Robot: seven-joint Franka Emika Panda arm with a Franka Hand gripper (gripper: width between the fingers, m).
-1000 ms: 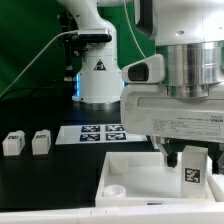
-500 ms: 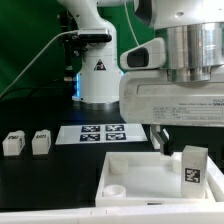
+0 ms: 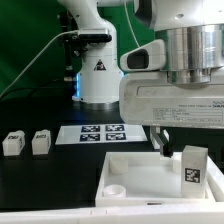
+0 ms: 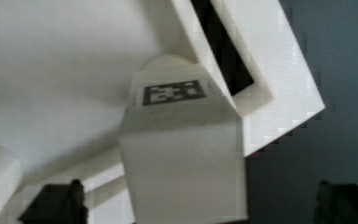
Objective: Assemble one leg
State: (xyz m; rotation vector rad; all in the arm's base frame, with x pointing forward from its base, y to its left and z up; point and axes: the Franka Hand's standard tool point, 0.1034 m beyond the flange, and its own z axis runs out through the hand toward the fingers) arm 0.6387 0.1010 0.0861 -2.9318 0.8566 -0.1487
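The leg (image 3: 190,170), a white block with a black-and-white tag, stands upright at the right corner of the large white panel (image 3: 135,170). My gripper (image 3: 187,143) hangs just above it, with one dark finger (image 3: 160,140) to its left. In the wrist view the leg (image 4: 185,150) shows its tag on top and stands between my gripper's (image 4: 197,205) fingertips (image 4: 55,202). The jaws are wide apart with a gap on each side of the leg. The gripper is open and holds nothing.
Two more white legs (image 3: 13,143) (image 3: 41,142) stand on the black table at the exterior view's left. The marker board (image 3: 100,132) lies behind the panel. The arm's white base (image 3: 97,70) stands at the back. A round socket (image 3: 115,187) sits in the panel's near corner.
My gripper has let go of the leg and risen a little above it. The leg stays upright on the panel. Nothing has moved in the last half second.
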